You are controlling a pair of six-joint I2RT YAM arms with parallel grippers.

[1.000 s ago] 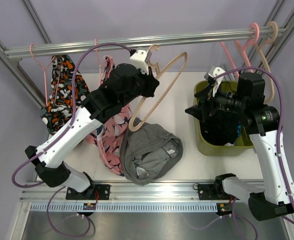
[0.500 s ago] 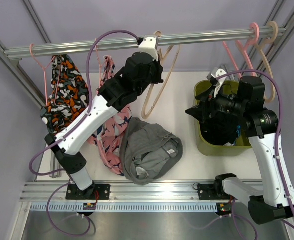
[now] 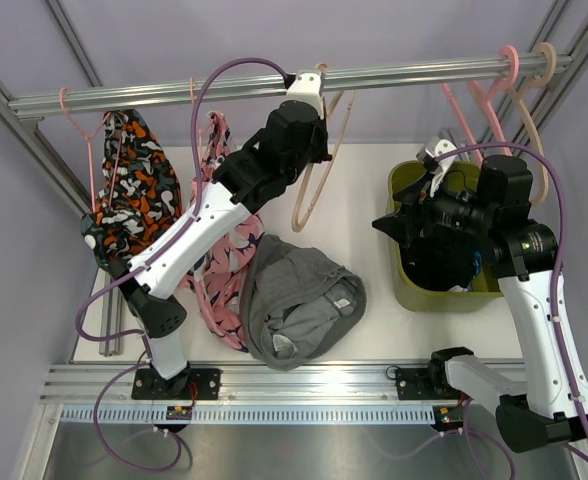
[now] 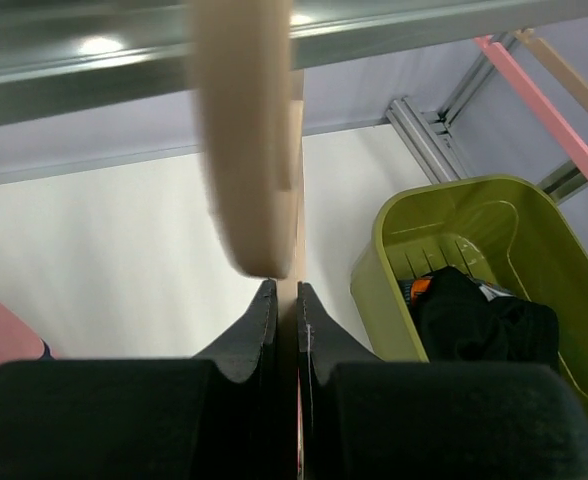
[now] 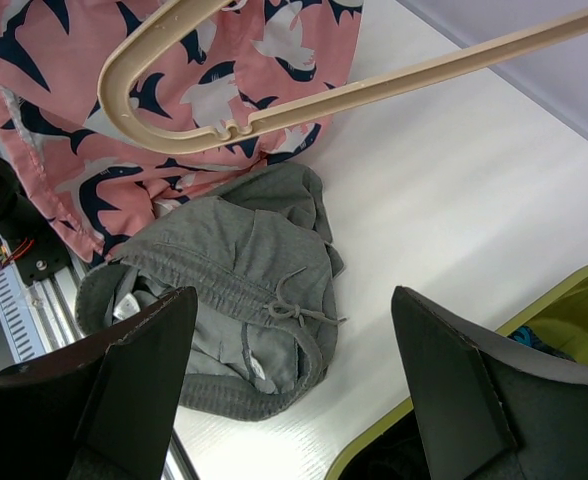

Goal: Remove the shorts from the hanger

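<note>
- One white table [image 3: 369, 180] carries a crumpled grey pair of shorts [image 3: 299, 305], free of any hanger, not far from a green bin [image 3: 414, 298].
- A metal rail [image 3: 124, 93] above has blue-orange-white patterned shorts [image 3: 124, 185] hanging at its left end.
- The left gripper [image 4: 286, 300] is pinched tight on a beige hanger [image 4: 244, 150] up at the rail.
- The right gripper [image 5: 289, 300] hangs spread wide near the bin, holding nothing.

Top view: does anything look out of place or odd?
The grey shorts lie crumpled on the table, apart from the bin rather than in it. The left gripper pinches a bare hanger up at the rail. Nothing looks damaged.
</note>
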